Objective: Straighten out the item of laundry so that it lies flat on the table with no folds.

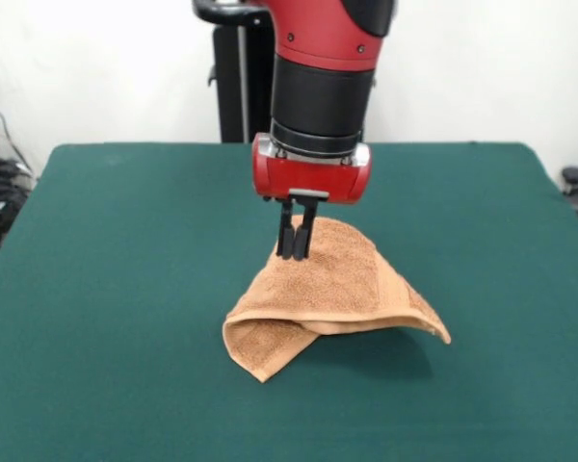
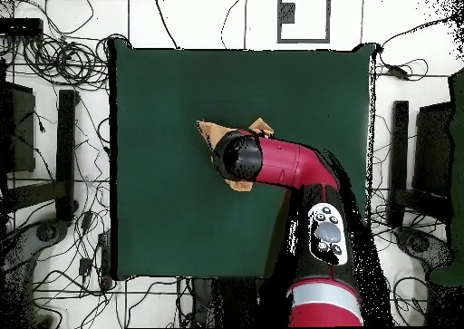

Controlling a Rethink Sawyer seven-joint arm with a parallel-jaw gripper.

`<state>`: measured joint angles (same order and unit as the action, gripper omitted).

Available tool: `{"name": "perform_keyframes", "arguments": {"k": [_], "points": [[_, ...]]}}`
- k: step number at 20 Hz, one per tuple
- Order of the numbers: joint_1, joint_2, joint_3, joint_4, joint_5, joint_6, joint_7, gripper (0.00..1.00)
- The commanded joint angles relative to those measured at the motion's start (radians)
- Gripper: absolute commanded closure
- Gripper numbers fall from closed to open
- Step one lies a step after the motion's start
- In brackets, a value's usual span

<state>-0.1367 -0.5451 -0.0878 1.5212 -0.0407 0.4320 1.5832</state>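
Note:
The item of laundry, an orange-tan terry towel, is tented up near the middle of the green table. My gripper points straight down, its two black fingers close together and pinching the towel's raised peak. The cloth drapes down from that pinch. Its near left corner is folded under and rests on the table, while its right edge hangs a little above the top and casts a shadow. In the overhead view the arm's wrist covers most of the towel, leaving only corners poking out, and it hides the gripper.
The table's green top extends well beyond the towel on all sides. Cables and black stands lie on the floor around the table. The arm reaches in from the lower right of the overhead view.

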Motion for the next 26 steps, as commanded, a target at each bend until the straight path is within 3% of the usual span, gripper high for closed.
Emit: {"name": "perform_keyframes", "arguments": {"k": [1, 6, 10, 26], "points": [[0.03, 0.041, 0.042, 0.05, 0.015, 0.09, 0.157, 1.0], [-0.025, 0.021, 0.126, 0.089, 0.007, 0.003, 0.1, 1.0], [-0.021, -0.009, 0.134, 0.103, -0.021, -0.047, 0.093, 1.0], [-0.021, -0.016, 0.139, 0.097, -0.024, -0.034, 0.091, 1.0]]}}
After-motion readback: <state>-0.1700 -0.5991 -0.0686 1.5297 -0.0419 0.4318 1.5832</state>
